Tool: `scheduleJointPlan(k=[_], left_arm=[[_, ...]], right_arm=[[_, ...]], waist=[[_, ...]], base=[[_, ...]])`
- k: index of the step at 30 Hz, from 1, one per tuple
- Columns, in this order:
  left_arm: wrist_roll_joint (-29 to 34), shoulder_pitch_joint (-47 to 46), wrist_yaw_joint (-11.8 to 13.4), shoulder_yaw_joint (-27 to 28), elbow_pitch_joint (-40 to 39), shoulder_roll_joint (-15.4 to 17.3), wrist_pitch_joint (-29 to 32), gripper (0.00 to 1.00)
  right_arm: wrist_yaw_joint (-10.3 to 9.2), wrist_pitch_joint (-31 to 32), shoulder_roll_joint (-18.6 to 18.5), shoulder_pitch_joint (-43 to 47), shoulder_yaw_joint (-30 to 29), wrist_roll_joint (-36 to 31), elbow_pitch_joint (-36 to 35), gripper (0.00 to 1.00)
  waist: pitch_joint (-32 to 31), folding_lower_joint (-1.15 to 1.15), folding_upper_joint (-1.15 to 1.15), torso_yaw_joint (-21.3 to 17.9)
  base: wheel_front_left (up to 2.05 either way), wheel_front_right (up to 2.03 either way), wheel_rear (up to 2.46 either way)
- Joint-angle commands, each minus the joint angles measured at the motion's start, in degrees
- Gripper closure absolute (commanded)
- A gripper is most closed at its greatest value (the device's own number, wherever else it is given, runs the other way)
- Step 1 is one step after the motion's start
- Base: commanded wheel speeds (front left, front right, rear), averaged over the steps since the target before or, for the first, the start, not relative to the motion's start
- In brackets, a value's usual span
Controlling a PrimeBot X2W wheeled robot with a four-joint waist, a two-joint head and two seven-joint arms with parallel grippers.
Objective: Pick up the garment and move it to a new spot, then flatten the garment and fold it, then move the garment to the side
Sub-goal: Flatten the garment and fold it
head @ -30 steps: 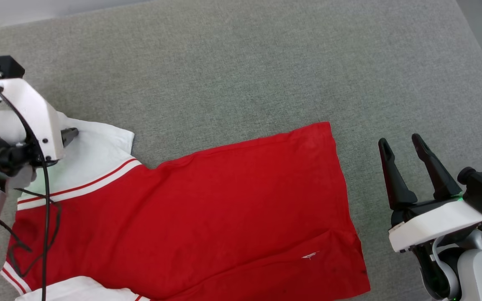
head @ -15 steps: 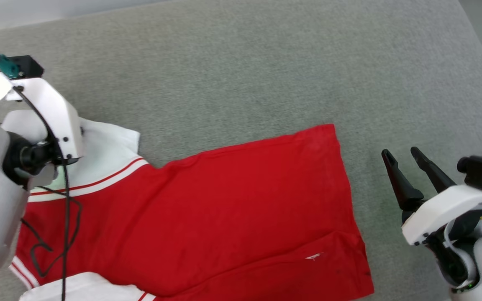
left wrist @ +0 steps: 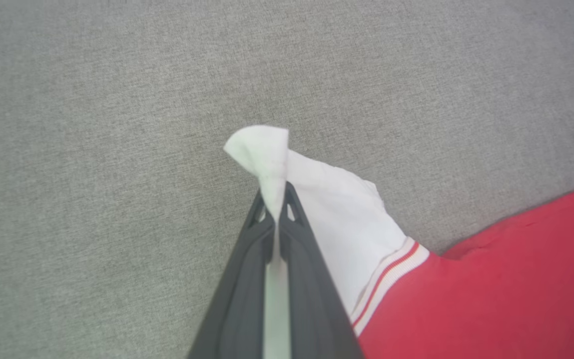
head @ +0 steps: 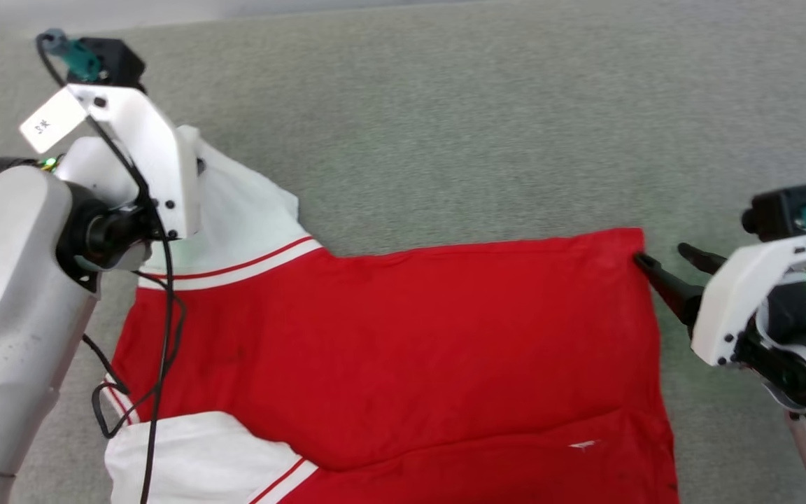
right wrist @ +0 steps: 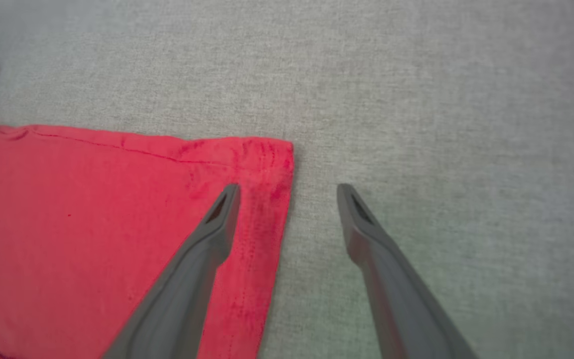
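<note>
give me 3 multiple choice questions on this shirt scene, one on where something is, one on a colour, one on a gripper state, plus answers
1. Where is the right gripper relative to the red jersey-style shirt with white sleeves?
A) astride a hem corner, one finger over red cloth, one over the grey fabric surface
B) at the shirt's middle
C) over its neck opening

2. What colour is the cloth pinched by the left gripper?
A) red
B) white
C) black

3. How do the right gripper's fingers stand?
A) shut on cloth
B) shut on nothing
C) open

Answers:
1 A: the right wrist view shows one finger above the red corner and the other above the grey surface.
2 B: the left wrist view shows the white sleeve end sticking out between the closed fingers.
3 C: a wide gap separates the two fingers.
</note>
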Motion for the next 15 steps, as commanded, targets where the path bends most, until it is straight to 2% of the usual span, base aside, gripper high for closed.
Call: scheduleJointPlan(k=[1,7,12,13,14,15], left_arm=[[0.23,-0.81,-0.17,-0.18,-0.66,-0.12,-0.42,1.0],[-0.13,-0.57,-0.43,-0.51,-2.39,-1.28,-1.15,1.0],[-0.57,0.31,-0.79,-0.44,-2.56,-1.35,-1.84,1.0],[-0.69,0.5,-0.86,-0.36,-2.5,-1.35,-2.05,1.0],[-0.86,0.68,-0.98,-0.33,-2.43,-1.31,-2.14,1.0],[-0.97,0.83,-1.11,-0.29,-2.34,-1.25,-2.19,1.0]], right_arm=[[-0.03,1.25,-0.74,-1.87,1.17,0.3,1.14,0.0],[-0.03,6.08,-2.59,-7.35,6.61,2.5,6.75,0.0],[-0.02,12.23,-2.4,-7.89,11.81,5.12,12.88,0.02],[-0.02,12.96,-2.42,-7.9,12.74,5.45,13.65,0.59],[-0.01,13.43,-2.52,-8.13,13.39,5.91,14.29,1.0],[-0.01,13.48,-2.57,-8.31,13.91,6.46,14.7,1.0]], waist=[[0.9,0.0,0.0,1.34],[2.72,0.0,0.0,3.34],[3.13,0.0,0.0,4.13],[3.12,0.0,0.0,4.26],[3.07,0.0,0.0,4.36],[2.94,0.0,0.0,4.41]], base=[[0.0,0.0,0.0],[0.0,0.0,0.0],[0.0,0.0,0.0],[0.0,0.0,0.0],[0.0,0.0,0.0],[0.0,0.0,0.0]])
